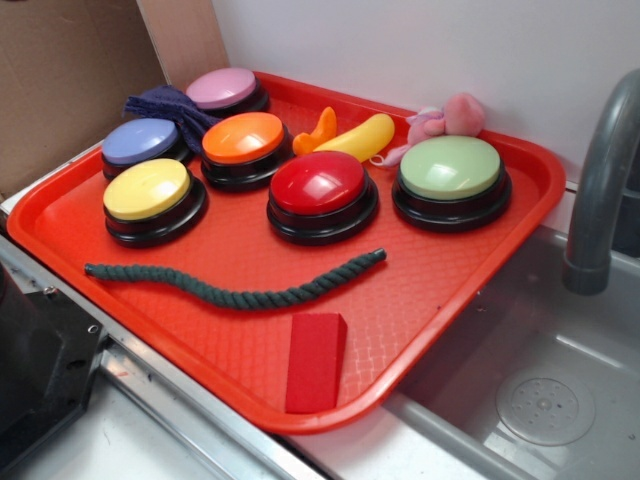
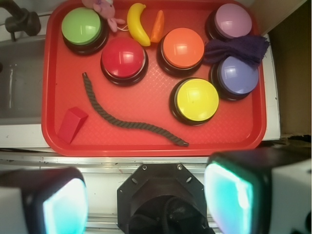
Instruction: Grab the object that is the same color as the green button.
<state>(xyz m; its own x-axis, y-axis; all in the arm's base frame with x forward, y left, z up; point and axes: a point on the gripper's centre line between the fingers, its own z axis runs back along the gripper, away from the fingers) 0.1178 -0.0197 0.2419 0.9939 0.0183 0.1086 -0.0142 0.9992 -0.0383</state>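
A: What carries it all?
B: A red tray (image 1: pixel 505 235) on the surface beside a sink (image 1: pixel 560 400).
A: And on the tray?
B: Six buttons, green button (image 1: pixel 451 167) included, a dark green rope (image 1: pixel 235 290), red block (image 1: pixel 316 360), banana (image 1: pixel 358 138), purple cloth (image 1: pixel 165 103), pink toy (image 1: pixel 445 118)

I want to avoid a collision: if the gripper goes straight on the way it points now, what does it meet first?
Probably the near rim of the red tray, or the metal ledge before it. The gripper points down with its jaws open. The green rope lies just beyond the rim. Depth is unclear, so this is uncertain.
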